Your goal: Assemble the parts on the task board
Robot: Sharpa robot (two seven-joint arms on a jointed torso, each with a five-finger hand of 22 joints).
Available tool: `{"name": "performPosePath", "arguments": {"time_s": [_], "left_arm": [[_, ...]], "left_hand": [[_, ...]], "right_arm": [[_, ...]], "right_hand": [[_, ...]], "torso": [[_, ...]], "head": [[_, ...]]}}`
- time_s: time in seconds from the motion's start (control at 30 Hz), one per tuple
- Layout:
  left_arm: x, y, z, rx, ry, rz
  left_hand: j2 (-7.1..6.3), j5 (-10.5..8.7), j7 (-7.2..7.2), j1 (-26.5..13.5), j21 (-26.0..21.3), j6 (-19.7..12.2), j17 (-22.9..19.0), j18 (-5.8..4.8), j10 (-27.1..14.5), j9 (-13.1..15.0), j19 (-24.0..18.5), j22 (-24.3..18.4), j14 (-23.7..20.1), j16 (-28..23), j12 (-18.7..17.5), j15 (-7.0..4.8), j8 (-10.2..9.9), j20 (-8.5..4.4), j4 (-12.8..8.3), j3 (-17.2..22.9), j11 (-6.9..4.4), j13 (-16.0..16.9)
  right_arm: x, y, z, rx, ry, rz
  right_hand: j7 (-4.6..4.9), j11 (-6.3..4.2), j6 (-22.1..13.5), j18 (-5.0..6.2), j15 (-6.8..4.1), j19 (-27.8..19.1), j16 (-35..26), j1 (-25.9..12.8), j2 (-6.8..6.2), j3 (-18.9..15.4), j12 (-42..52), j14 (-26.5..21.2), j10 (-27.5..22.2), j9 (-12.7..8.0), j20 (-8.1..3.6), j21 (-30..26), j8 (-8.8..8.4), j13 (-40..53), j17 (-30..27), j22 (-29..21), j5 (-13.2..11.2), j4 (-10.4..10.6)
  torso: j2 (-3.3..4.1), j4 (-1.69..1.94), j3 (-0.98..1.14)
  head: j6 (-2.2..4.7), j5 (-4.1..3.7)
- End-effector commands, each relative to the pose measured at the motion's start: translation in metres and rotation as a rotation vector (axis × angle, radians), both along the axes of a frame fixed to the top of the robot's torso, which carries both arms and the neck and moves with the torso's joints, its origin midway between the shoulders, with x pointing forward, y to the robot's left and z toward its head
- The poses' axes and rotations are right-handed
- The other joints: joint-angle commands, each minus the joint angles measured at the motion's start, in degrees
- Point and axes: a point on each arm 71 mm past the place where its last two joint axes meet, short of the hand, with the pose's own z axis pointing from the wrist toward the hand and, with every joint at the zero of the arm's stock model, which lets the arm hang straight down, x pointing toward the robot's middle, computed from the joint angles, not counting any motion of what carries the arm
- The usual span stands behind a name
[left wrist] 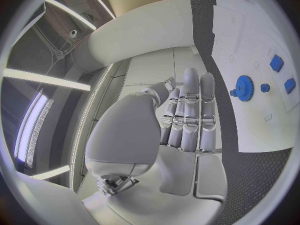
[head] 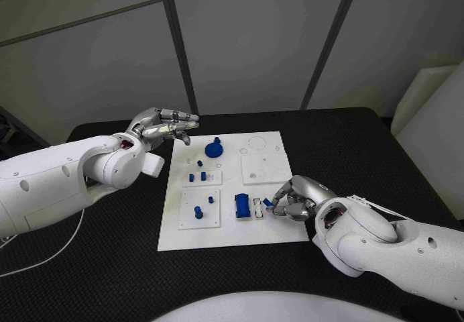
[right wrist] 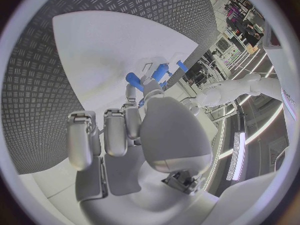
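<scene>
- The task board [head: 266, 225] is lying flat in the middle of the black desk [head: 116, 268], with blue parts seated in its panels: a gear [head: 214, 149] at the far end and a tall block [head: 242, 205] near the front edge.
- The right hand [head: 295, 198] is working at the board's near right edge, apparently pinching a small blue part [right wrist: 160, 72] between thumb and fingertip, probably to seat it beside the block.
- The left hand [head: 164, 125] is hovering off the board's far left corner, holding nothing, fingers extended close together, likely kept clear.
- The pinched part is only partly hidden by the fingers, and the empty slot beside the block is in view; contact is hard to confirm.
</scene>
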Motion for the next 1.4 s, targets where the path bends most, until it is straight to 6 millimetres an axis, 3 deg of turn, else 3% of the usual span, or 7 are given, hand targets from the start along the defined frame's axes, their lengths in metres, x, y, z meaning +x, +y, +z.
{"name": "performPosePath", "arguments": {"time_s": [0.03, 0.47, 1.07, 1.23, 1.33, 1.4], "left_arm": [[0.0, -0.001, 0.001, -0.008, -0.001, -0.011], [-0.001, -0.001, 0.001, -0.007, 0.004, -0.012], [-0.001, 0.0, 0.001, -0.005, 0.009, -0.013], [-0.001, 0.0, 0.001, -0.005, 0.01, -0.013], [-0.001, 0.0, 0.001, -0.004, 0.012, -0.014], [-0.001, 0.0, 0.001, -0.004, 0.013, -0.014]], "left_hand": [[0.24, -0.3, -0.14, -0.01, -0.19, -0.04, -0.04, -0.65, 0.04, -0.07, -0.3, -0.08, -0.43, -0.25, -0.13, -0.06, -0.3, 0.1, -0.07, -0.22, 0.12, -0.03], [0.22, -0.27, -0.12, 0.08, -0.24, -0.05, -0.03, -0.63, 0.01, -0.08, -0.31, -0.1, -0.45, -0.3, -0.15, -0.08, -0.31, 0.09, -0.16, -0.22, 0.12, -0.04], [0.22, -0.27, -0.12, 0.08, -0.24, -0.05, -0.03, -0.63, 0.01, -0.08, -0.31, -0.1, -0.45, -0.3, -0.15, -0.08, -0.31, 0.09, -0.16, -0.22, 0.12, -0.04], [0.22, -0.27, -0.12, 0.08, -0.24, -0.05, -0.03, -0.63, 0.01, -0.08, -0.31, -0.1, -0.45, -0.3, -0.15, -0.08, -0.31, 0.09, -0.16, -0.22, 0.12, -0.04], [0.16, -0.25, -0.1, 0.13, -0.27, -0.09, -0.03, -0.63, -0.04, -0.09, -0.31, -0.11, -0.46, -0.34, -0.18, -0.08, -0.34, 0.09, -0.23, -0.25, 0.14, -0.04], [0.16, -0.25, -0.09, 0.13, -0.27, -0.09, -0.03, -0.63, -0.05, -0.09, -0.3, -0.11, -0.46, -0.34, -0.19, -0.08, -0.34, 0.09, -0.23, -0.26, 0.15, -0.04]], "right_arm": [[0.002, 0.004, -0.004, 0.021, 0.046, 0.006], [0.008, 0.017, -0.01, 0.02, 0.068, 0.004], [0.011, 0.024, -0.013, 0.009, 0.082, 0.015], [0.011, 0.024, -0.014, 0.009, 0.081, 0.01], [0.012, 0.023, -0.014, 0.004, 0.077, 0.008], [0.012, 0.022, -0.014, -0.002, 0.073, 0.009]], "right_hand": [[-0.34, -0.71, 1.02, -0.42, -0.45, 5.94, 0.36, -1.37, 0.0, 0.18, 0.33, 3.04, 1.07, -0.03, -0.47, 0.16, 0.39, -1.73, 0.38, 15.1, -0.29, 1.54], [-0.76, -1.03, 2.76, -0.42, -0.7, 5.94, 0.65, -4.57, -1.81, 1.48, 0.77, 3.12, 1.43, 0.52, -0.73, 0.16, 0.69, -1.32, 0.95, 15.1, -0.93, 6.93], [-1.06, -1.27, 3.78, -0.42, -0.9, 5.94, 0.79, -5.26, -3.08, 2.19, 1.01, 3.16, 1.61, 1.68, -0.92, 0.16, 1.13, -1.09, 1.24, 15.1, -1.48, 9.06], [-0.89, -1.09, 4.22, -0.42, -0.77, 5.94, 0.69, -9.58, -3.63, 1.53, 0.88, 3.11, 1.65, 2.67, -0.86, 0.16, 1.23, -1.1, 1.15, 15.1, -12.78, 9.41], [-0.89, -1.08, 4.34, -0.42, -0.75, 5.94, 0.64, -11.72, -4.61, 2.23, 0.85, 3.1, 1.65, 3.29, -0.81, 0.16, 1.14, -1.05, 1.12, 15.1, -17.37, 9.53], [-0.98, -1.13, 4.55, -0.42, -0.79, 5.94, 0.73, -12.25, -5.08, 2.94, 1.03, 3.14, 1.72, 3.72, -0.83, 0.16, 1.23, -0.92, 1.28, 15.1, -18.46, 9.53]], "torso": [[0.06, -0.01, 0.02], [0.07, -0.05, 0.07], [-0.09, -0.08, 0.06], [-0.05, -0.06, 0.08], [-0.06, -0.05, 0.08], [-0.05, -0.06, 0.08]], "head": [[-0.09, 0.04], [-0.34, 0.28], [-0.65, 0.48], [-0.62, 0.44], [-0.54, 0.49], [-0.51, 0.48]]}}
